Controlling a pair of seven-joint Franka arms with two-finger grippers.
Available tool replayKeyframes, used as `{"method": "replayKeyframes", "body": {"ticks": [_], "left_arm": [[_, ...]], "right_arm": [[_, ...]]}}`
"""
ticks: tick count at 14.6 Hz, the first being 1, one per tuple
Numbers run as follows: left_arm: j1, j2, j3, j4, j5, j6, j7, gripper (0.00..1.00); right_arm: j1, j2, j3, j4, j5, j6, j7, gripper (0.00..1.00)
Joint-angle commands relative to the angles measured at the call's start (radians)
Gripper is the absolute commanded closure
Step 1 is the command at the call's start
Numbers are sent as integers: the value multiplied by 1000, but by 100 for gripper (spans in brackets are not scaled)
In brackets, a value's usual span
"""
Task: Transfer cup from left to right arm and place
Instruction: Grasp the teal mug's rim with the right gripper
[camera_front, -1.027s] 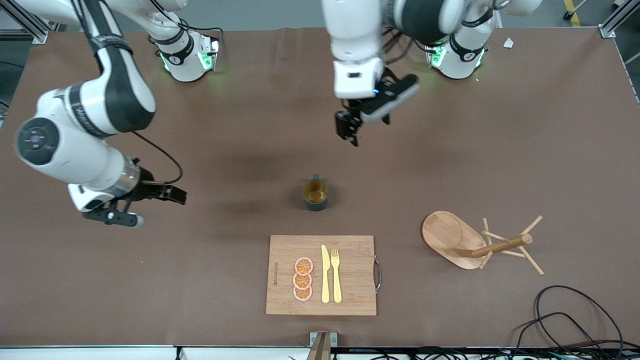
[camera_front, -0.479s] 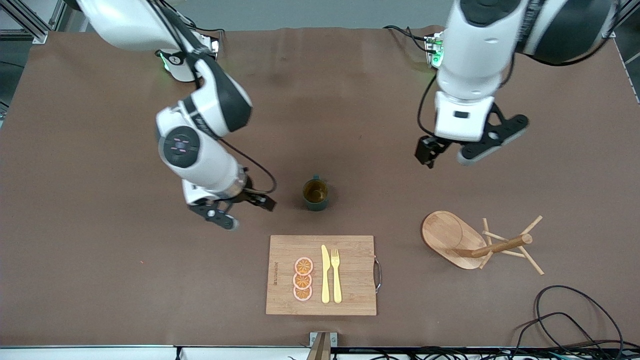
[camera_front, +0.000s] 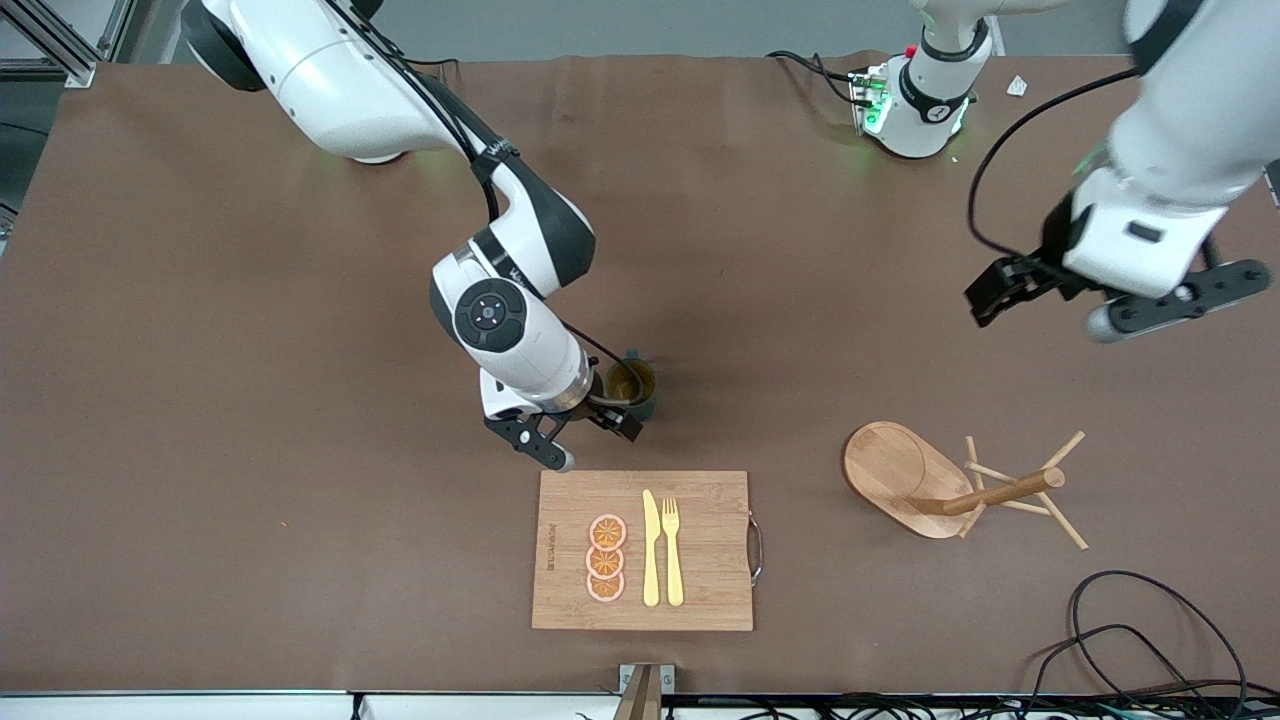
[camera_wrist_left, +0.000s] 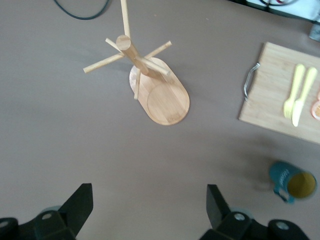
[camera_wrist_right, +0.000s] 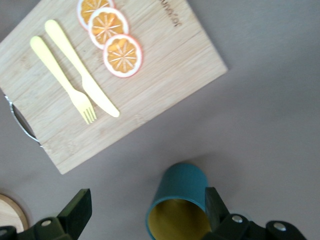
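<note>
The cup (camera_front: 634, 383), a small dark teal mug with a yellowish inside, stands upright on the brown table just farther from the front camera than the cutting board (camera_front: 700, 600). My right gripper (camera_front: 620, 418) is well above the cup, open. In the right wrist view the cup (camera_wrist_right: 182, 190) sits between the spread fingers, close to one of them, and my right gripper (camera_wrist_right: 146, 200) is not closed on it. My left gripper (camera_front: 995, 295) is open and empty over bare table toward the left arm's end. It shows in the left wrist view (camera_wrist_left: 150, 195), with the cup (camera_wrist_left: 292, 182) off to one side.
The cutting board holds orange slices (camera_front: 606, 558), a yellow knife (camera_front: 651, 550) and fork (camera_front: 672, 550). A wooden mug tree (camera_front: 960, 480) stands upright toward the left arm's end, also in the left wrist view (camera_wrist_left: 150, 80). Black cables (camera_front: 1130, 630) lie near the front corner.
My right arm has swept from its end of the table to the cup. My left arm has swung from over the table's middle toward its own end. The cup has not moved.
</note>
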Motion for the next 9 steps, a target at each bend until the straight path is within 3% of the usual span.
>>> {"method": "replayKeyframes", "body": {"ticks": [1, 6, 9], "left_arm": [[22, -74, 30, -21, -38, -68, 118, 0], [20, -169, 142, -125, -36, -79, 455, 0], [16, -171, 167, -125, -36, -99, 499, 0]], "right_arm": [[44, 41, -8, 34, -10, 28, 33, 0], [92, 83, -11, 31, -16, 62, 39, 0], [112, 103, -9, 20, -67, 103, 40, 4]]}}
